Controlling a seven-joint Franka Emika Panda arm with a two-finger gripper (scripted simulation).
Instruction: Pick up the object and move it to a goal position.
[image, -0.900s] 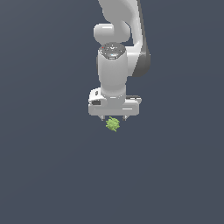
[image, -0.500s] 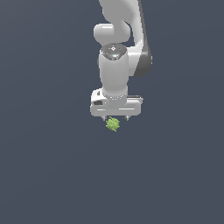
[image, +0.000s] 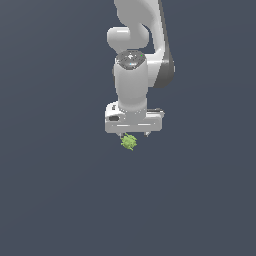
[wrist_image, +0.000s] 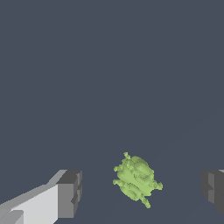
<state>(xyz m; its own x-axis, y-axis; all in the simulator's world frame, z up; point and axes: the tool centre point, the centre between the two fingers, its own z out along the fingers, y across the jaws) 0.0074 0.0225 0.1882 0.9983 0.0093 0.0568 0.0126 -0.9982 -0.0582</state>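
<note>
Flanking one object (wrist_image: 136, 180): spread pincer (wrist_image: 142, 192).

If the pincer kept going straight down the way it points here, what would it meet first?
Most likely the green object. In the wrist view it lies between the open fingers, touching neither. In the exterior view it sits just under the pincer. How much gap remains is unclear, and the fingers might pass beside it.

Open room all round, one small thing between the fingers

We see the gripper (wrist_image: 142, 190) spread wide, with clear gaps on both sides of the light-green lumpy object (wrist_image: 136, 179) between its fingers (wrist_image: 69, 193). Around the gripper (image: 133, 134) we find only plain dark-grey surround (image: 55, 190).
</note>
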